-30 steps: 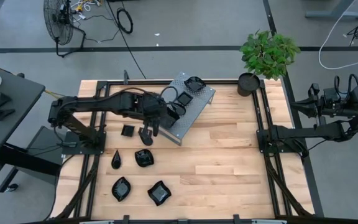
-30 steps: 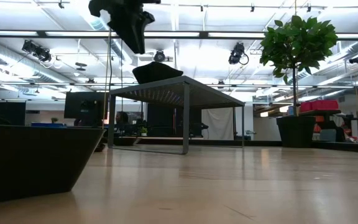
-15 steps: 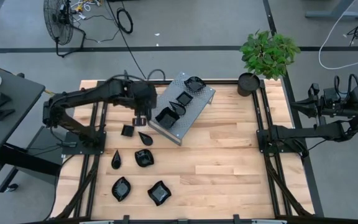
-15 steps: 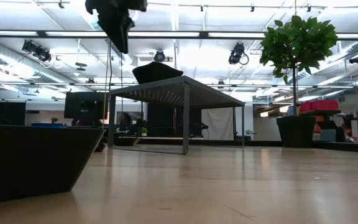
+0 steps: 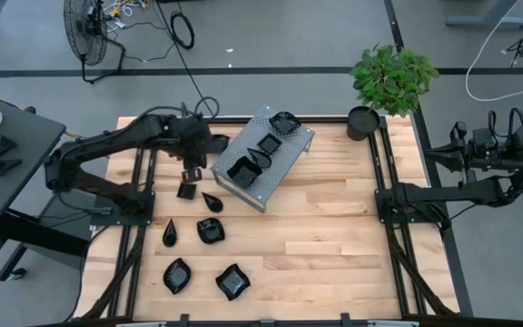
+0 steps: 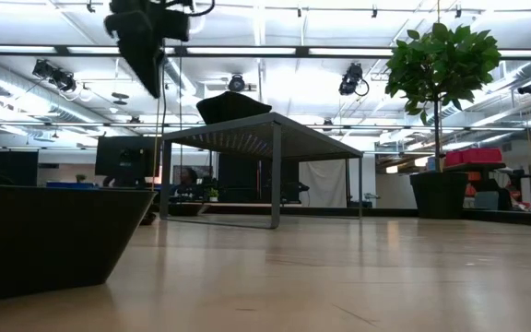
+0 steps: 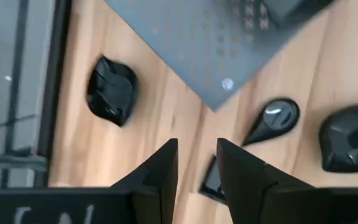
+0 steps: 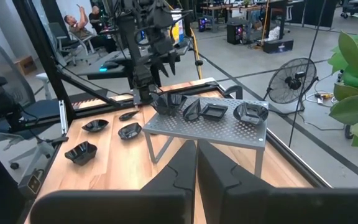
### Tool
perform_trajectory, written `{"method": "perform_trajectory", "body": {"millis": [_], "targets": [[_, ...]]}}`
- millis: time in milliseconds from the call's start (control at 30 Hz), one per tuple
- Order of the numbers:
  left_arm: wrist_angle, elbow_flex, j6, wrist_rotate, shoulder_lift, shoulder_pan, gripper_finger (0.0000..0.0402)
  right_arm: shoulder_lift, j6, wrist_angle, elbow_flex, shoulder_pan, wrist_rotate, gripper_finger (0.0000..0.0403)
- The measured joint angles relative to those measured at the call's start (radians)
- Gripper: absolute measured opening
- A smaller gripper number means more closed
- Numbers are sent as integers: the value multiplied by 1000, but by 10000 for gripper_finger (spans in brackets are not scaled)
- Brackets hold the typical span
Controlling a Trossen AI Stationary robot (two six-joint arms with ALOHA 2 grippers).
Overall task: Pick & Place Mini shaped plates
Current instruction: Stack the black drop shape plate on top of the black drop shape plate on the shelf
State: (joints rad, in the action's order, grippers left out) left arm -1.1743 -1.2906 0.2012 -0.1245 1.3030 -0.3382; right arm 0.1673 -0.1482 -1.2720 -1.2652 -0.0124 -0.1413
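One left hand (image 5: pixel 192 173) hovers empty above the table (image 5: pixel 334 227).

I count four glossy black plates (image 5: pixel 260 154) on the grey perforated stand (image 5: pixel 284 168); six more (image 5: pixel 209 231) lie loose on the wooden table (image 5: pixel 334 236) beside it, all upright.

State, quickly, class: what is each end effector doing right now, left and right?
Left end effector: open, empty, above the small plates beside the grey rack.
Right end effector: closed, empty, parked at the table's right side.
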Motion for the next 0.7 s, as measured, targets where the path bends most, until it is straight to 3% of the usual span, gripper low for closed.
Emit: {"method": "perform_trajectory", "body": {"millis": [233, 533, 700], "targets": [[54, 133, 25, 85, -49, 42, 117, 0, 0, 0, 0, 0, 0, 20], [161, 299, 279, 96, -55, 117, 117, 0, 0, 0, 0, 0, 0, 20], [272, 393, 372, 174, -55, 127, 120, 0, 0, 0, 0, 0, 0, 20]]}}
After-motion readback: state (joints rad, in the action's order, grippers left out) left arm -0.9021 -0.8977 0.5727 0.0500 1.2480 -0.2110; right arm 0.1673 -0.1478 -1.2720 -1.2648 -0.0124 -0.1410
